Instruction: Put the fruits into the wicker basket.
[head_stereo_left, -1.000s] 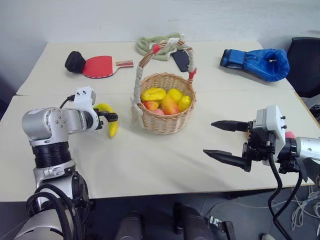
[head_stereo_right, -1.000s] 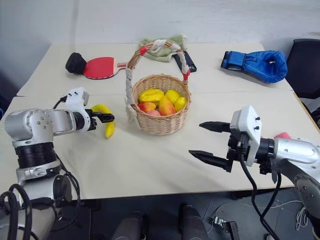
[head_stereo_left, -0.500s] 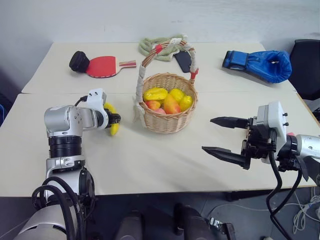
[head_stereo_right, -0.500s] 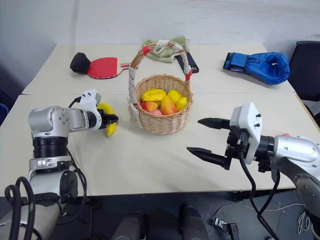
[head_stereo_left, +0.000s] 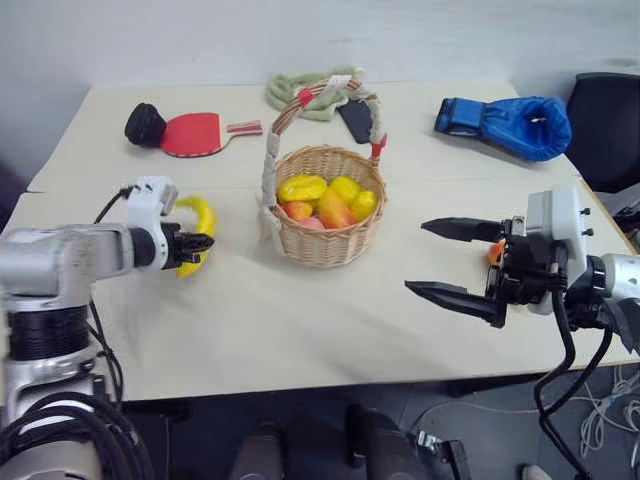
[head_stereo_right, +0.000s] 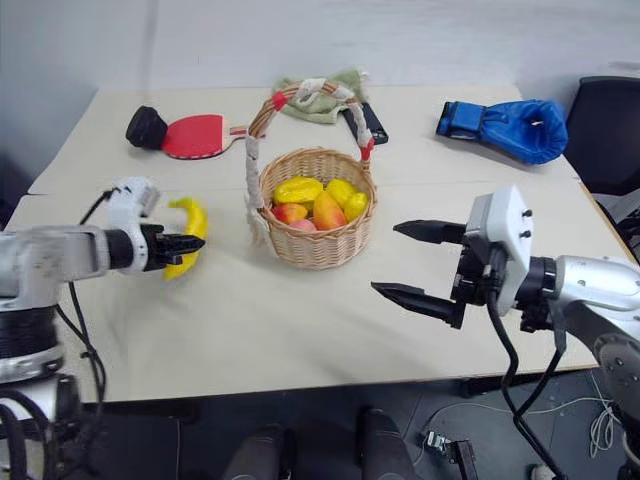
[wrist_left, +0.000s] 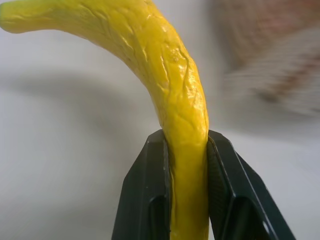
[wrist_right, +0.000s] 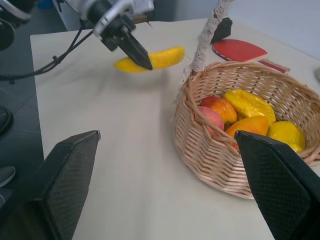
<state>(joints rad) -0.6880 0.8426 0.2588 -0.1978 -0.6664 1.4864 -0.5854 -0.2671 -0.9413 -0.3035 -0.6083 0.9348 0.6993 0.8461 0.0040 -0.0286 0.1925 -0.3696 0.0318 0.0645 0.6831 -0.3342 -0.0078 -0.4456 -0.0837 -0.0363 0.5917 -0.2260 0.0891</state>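
**Banana in the left arm's grip, basket just to its right**

From where I stand, the left gripper (head_stereo_left: 200, 243) has its two black fingers (wrist_left: 150, 200) clamped on the banana (head_stereo_left: 196, 228), squeezing the fruit across its thickness near one end. The rest of the curved yellow body arcs away past the fingertips. It looks to be held clear of the table (head_stereo_left: 300, 320), though I would not swear to the gap beneath it.

Moving right, the wicker basket (head_stereo_left: 325, 240) stands upright near the middle of the table, its tall taped handle (head_stereo_left: 272, 150) arching over it. Several of the fruits (head_stereo_left: 330, 200) already lie inside, yellow and orange-red pieces bunched together. The banana hangs just beside the basket's left wall, outside the rim, with its long axis running roughly along that side instead of pointing into the opening. The left arm is plainly the nearer one, and it already has the fruit.

My guess is the coming move turns on carrying the banana rightward and over the rim, passing clear of the near foot of the handle on that side, before letting go.

Further right, the right gripper (head_stereo_left: 455, 262) hovers above the table with its jaws spread wide and nothing between them, well apart from the basket's right side.
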